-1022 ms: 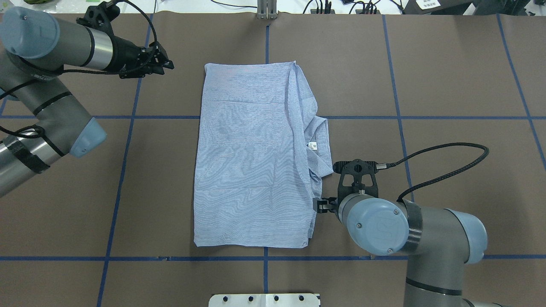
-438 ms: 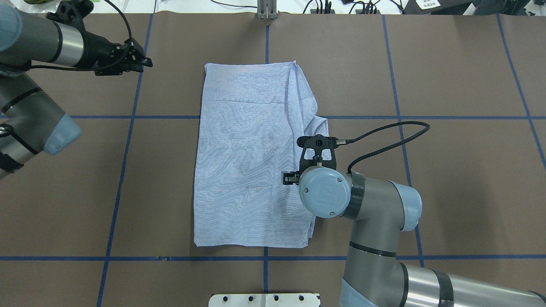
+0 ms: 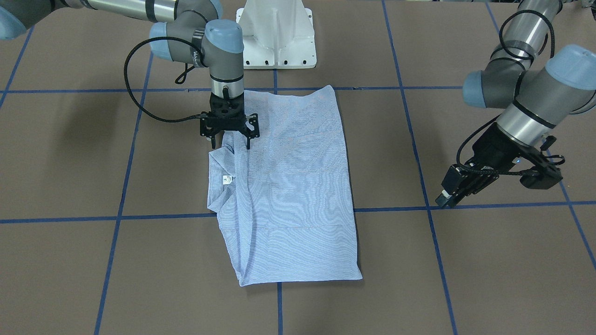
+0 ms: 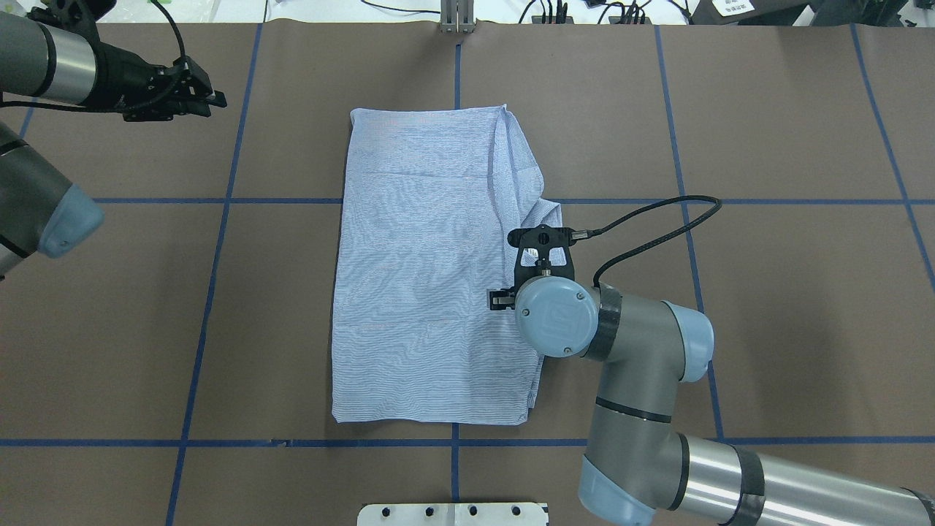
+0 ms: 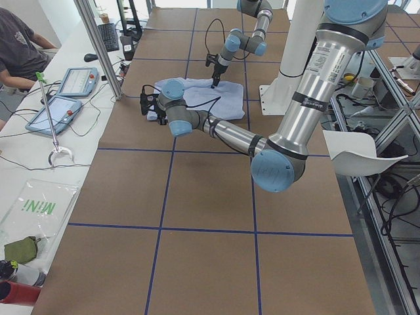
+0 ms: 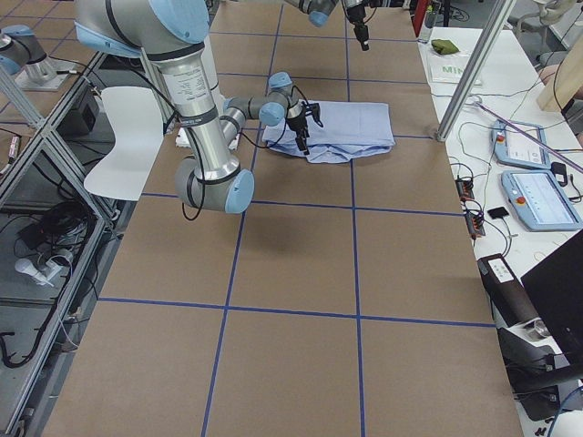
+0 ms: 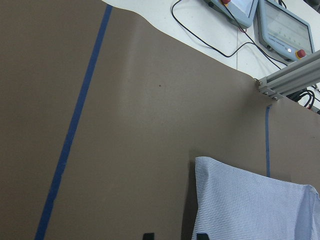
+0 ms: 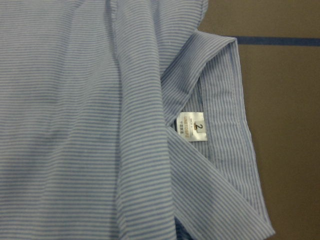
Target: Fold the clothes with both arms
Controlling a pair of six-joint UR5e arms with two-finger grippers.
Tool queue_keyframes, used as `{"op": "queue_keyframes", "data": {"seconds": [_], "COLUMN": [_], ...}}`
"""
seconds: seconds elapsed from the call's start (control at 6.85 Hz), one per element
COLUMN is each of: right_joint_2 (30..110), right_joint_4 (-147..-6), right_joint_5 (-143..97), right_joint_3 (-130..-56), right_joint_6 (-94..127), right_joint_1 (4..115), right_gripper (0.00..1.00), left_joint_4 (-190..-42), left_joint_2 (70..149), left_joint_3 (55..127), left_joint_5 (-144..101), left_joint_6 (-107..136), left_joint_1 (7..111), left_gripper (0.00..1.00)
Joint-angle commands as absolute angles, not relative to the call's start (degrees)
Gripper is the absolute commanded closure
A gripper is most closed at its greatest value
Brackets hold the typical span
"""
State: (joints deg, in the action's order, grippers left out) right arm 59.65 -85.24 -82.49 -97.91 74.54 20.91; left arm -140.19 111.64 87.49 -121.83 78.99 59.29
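Note:
The light blue striped shirt [image 4: 431, 270] lies folded into a tall rectangle in the middle of the table [image 4: 767, 131]. Its collar sticks out at its right edge and shows the white neck label [image 3: 226, 179], also clear in the right wrist view [image 8: 192, 127]. My right gripper [image 3: 230, 145] points straight down, open, with its fingertips [image 3: 248, 145] at the cloth on the fold beside the collar. My left gripper [image 4: 210, 98] is open and empty, well off the shirt over bare table at the far left. In the left wrist view only the shirt's far corner [image 7: 250, 200] shows.
Blue tape lines [image 4: 219, 292] divide the brown table. The white pedestal base [image 3: 274, 42] stands at the robot's edge. A metal post [image 4: 456, 18] and cables sit at the far edge. Operator tablets [image 5: 72, 82] and a seated person [image 5: 20, 46] are beyond it.
My right arm has moved left and away from the robot, from the shirt's near right edge to over the collar fold. My left arm has drawn back to the left, away from the shirt.

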Motion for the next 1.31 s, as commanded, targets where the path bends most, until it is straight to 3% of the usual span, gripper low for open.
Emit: {"op": "queue_keyframes", "data": {"seconds": [0.0,0.29,0.58,1.17], "right_joint_2": [64.6,71.3,70.7,68.6], "right_joint_4": [-85.1,-85.6,-85.4,-85.1], "right_joint_5": [-86.1,-87.7,-87.4,-77.5], "right_joint_3": [-101.2,-110.4,-111.1,-113.6], "right_joint_6": [70.0,69.6,75.5,117.7], "right_joint_1": [24.4,24.8,24.3,13.8], "right_gripper": [0.00,0.00,0.00,0.00], "left_joint_4": [-140.2,-140.2,-137.7,-135.2], "left_joint_2": [111.5,111.5,111.5,111.4], "left_joint_3": [87.7,87.6,89.5,91.0], "left_joint_5": [-121.9,-121.9,-121.9,-121.7], "left_joint_6": [78.9,78.9,78.9,78.9], "left_joint_1": [59.6,60.1,60.2,60.1], "left_gripper": [0.61,0.61,0.61,0.61]}}
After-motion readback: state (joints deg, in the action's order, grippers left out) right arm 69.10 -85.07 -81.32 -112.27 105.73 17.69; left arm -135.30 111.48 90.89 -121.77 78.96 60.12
